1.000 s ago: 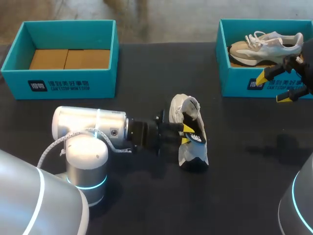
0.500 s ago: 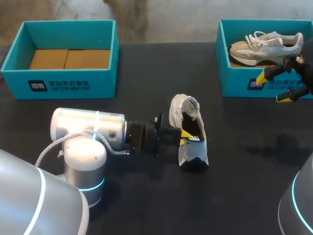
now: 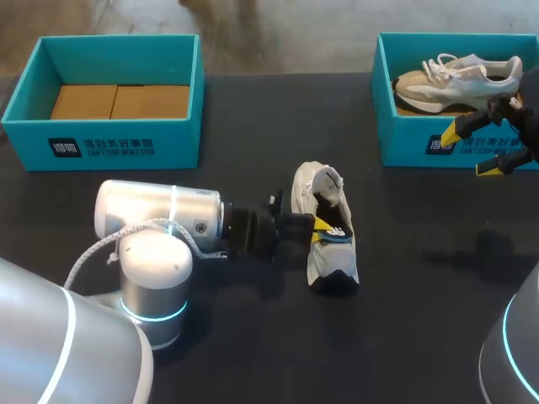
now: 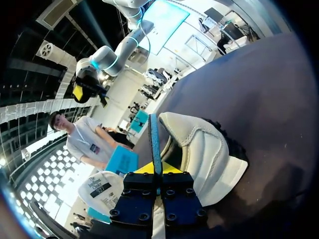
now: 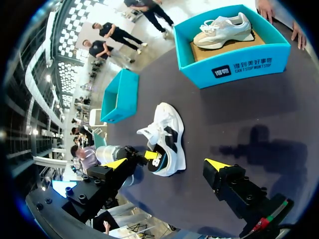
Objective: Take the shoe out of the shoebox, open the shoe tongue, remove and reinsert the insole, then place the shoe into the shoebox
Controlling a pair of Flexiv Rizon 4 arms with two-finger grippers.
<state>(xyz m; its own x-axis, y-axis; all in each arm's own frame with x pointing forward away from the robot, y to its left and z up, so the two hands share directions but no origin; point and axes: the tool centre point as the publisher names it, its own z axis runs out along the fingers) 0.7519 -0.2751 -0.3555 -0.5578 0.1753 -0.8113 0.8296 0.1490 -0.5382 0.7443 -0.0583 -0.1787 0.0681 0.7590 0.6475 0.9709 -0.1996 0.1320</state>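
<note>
My left tool [image 3: 318, 229] is closed on the blue insole [image 4: 154, 139] at the white sneaker [image 3: 330, 261], which rests on the bench [image 3: 253, 345] well apart from the right shoebox [image 3: 404, 147]. My right tool [image 3: 472, 151] hangs spread open before that shoebox.

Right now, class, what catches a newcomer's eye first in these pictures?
The white shoe lying mid-table, the left gripper shut on its blue insole. Next, the beige shoe in the far-right teal shoebox, with the open right gripper near its front.
</note>
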